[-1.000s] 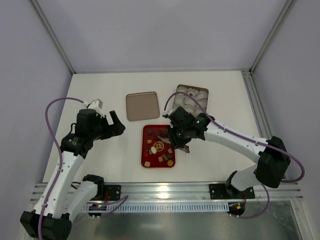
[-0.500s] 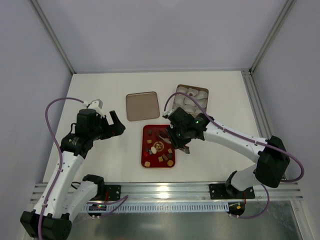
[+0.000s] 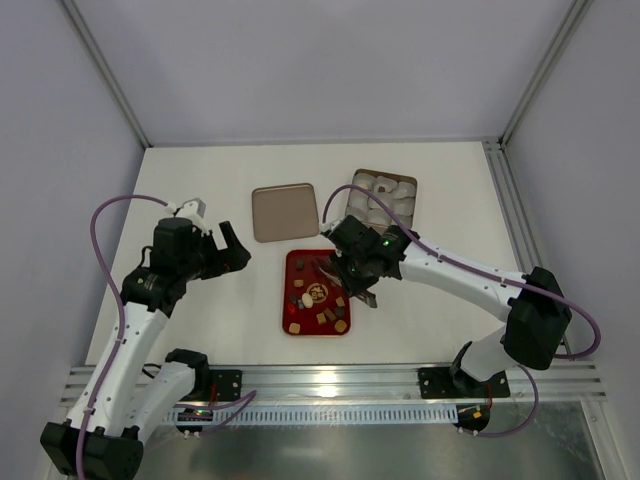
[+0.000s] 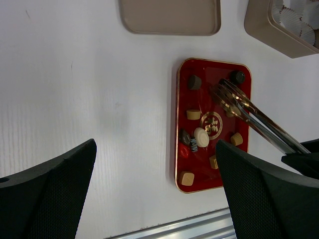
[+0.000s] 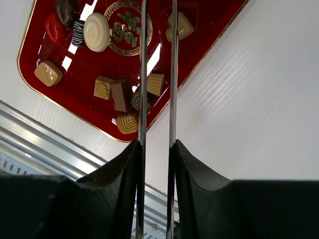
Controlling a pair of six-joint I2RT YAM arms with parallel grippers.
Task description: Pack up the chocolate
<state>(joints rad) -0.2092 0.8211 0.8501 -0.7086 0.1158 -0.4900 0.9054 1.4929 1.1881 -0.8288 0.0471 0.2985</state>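
Small brown, tan and whitish chocolates (image 4: 201, 137) lie scattered on a red tray (image 3: 298, 262), which also shows in the right wrist view (image 5: 212, 17). My right gripper (image 3: 352, 272) is shut on metal tongs (image 4: 249, 117). It holds them over the tray's upper right part. The tong arms (image 5: 143, 74) stand slightly apart, with their tips near a dark round piece (image 4: 238, 77). I see nothing held between them. My left gripper (image 3: 228, 250) hangs open and empty above the table, left of the tray.
A tan box (image 3: 385, 195) holding white paper cups stands behind the tray to the right. Its flat tan lid (image 3: 285, 212) lies behind the tray to the left. A metal rail (image 3: 330, 380) runs along the near table edge.
My right gripper has closed slightly more on the tongs over the tray. The left arm has not moved.
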